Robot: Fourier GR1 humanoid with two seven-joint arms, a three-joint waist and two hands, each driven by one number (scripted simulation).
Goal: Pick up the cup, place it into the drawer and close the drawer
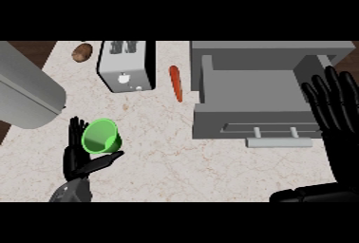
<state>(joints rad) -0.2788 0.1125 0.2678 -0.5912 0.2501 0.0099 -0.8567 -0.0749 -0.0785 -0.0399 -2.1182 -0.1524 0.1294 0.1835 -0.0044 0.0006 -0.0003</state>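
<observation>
Head view: left hand (82, 154) open beside glossy green cup (100, 136), right hand (335, 107) spread flat.

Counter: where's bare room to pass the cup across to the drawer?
Bare counter runs from the cup by the left hand rightward below the drawer. Crowded up top: toaster, carrot. The right hand stands beside the drawer.

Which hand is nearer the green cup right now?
Left. The left hand is at the green cup, fingers behind it and thumb under it. The right hand is far off to the right, open beside the open drawer.
</observation>
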